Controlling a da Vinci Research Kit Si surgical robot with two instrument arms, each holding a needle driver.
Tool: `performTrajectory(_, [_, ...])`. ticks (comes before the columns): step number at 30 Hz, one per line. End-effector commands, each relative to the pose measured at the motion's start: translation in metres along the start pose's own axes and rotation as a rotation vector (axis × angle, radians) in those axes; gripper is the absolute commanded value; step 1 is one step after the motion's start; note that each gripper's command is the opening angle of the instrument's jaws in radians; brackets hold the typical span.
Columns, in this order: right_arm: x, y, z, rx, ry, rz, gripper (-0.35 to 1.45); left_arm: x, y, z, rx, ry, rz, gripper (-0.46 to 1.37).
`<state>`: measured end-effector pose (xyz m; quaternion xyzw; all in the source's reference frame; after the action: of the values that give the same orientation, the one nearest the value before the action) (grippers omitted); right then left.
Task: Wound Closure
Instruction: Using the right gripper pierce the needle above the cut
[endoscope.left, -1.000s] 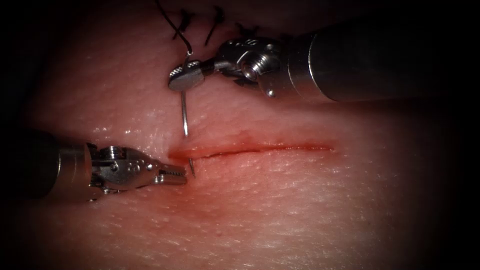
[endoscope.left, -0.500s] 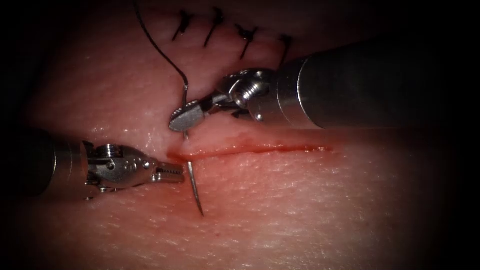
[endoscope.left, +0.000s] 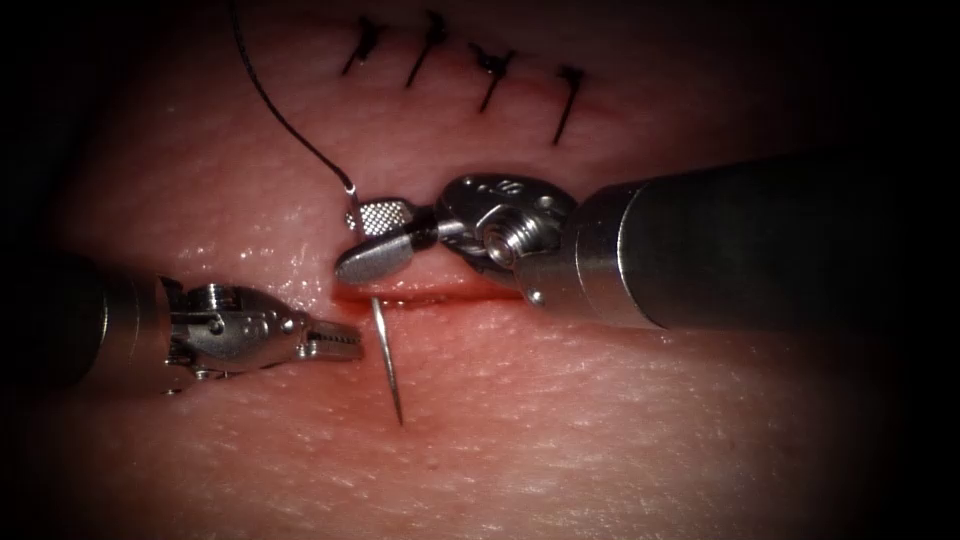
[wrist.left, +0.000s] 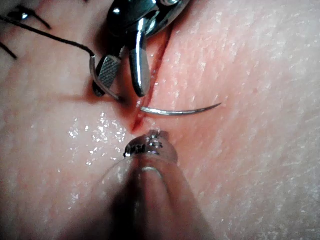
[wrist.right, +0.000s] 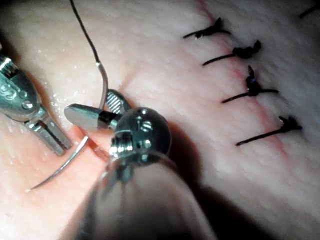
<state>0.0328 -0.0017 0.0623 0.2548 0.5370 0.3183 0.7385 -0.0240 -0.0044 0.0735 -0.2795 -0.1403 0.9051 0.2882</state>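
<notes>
R tool (endoscope.left: 372, 240) jaws parted; L tool (endoscope.left: 345, 346) closed.

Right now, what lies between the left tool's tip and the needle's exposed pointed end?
In the endoscope view, only bare tissue: a short gap separates the left tool from the needle, just below the cut.

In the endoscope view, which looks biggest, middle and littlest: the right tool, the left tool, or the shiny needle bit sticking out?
1. Right tool: biggest, though it may be nearer the camera.
2. Left tool: clearly smaller.
3. Needle: littlest, a thin sliver; its middle is in the tissue.
</notes>
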Motion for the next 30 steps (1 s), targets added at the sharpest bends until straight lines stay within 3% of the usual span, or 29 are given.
performTrajectory(1, [-0.0002, 0.0004, -0.0002, 0.007, 0.001, -0.006, 1.43, 0.0000, 0.0000, -0.0001, 0.000, 0.000, 0.000, -0.08])
performTrajectory(6, [0.0001, 0.0017, -0.0012, 0.011, 0.075, -0.076, 1.37, 0.0000, 0.0000, -0.0001, 0.000, 0.000, 0.000, -0.08])
performTrajectory(8, [0.0003, 0.0018, -0.0013, 0.025, 0.102, -0.090, 1.29, 0.0000, 0.0000, -0.0001, 0.000, 0.000, 0.000, -0.08])
performTrajectory(9, [0.0005, 0.0018, -0.0013, 0.052, 0.114, -0.113, 1.14, 0.0000, 0.0000, -0.0001, 0.000, 0.000, 0.006, -0.08])
performTrajectory(20, [0.0018, 0.0022, 0.0001, 0.040, 0.148, -0.116, 1.12, 0.0000, 0.0002, -0.0001, 0.001, 0.000, 0.005, -0.09])
performTrajectory(23, [0.0019, 0.0026, 0.0004, 0.036, 0.149, -0.116, 1.01, 0.0000, 0.0002, -0.0002, 0.001, 0.000, 0.010, -0.10])
performTrajectory(26, [0.0019, 0.0028, 0.0006, 0.037, 0.149, -0.118, 0.73, 0.0000, 0.0003, -0.0002, 0.001, 0.000, 0.010, -0.10])
performTrajectory(27, [0.0018, 0.0029, 0.0007, 0.063, 0.144, -0.122, 0.13, 0.0000, 0.0003, -0.0002, 0.001, -0.001, 0.009, -0.10])
performTrajectory(28, [0.0017, 0.0030, 0.0008, 0.091, 0.140, -0.132, -0.35, 0.0000, 0.0003, -0.0002, 0.001, -0.001, 0.009, -0.10])
performTrajectory(30, [0.0016, 0.0030, 0.0008, 0.109, 0.136, -0.089, -0.35, 0.0001, 0.0003, -0.0003, 0.001, -0.001, 0.015, -0.10])
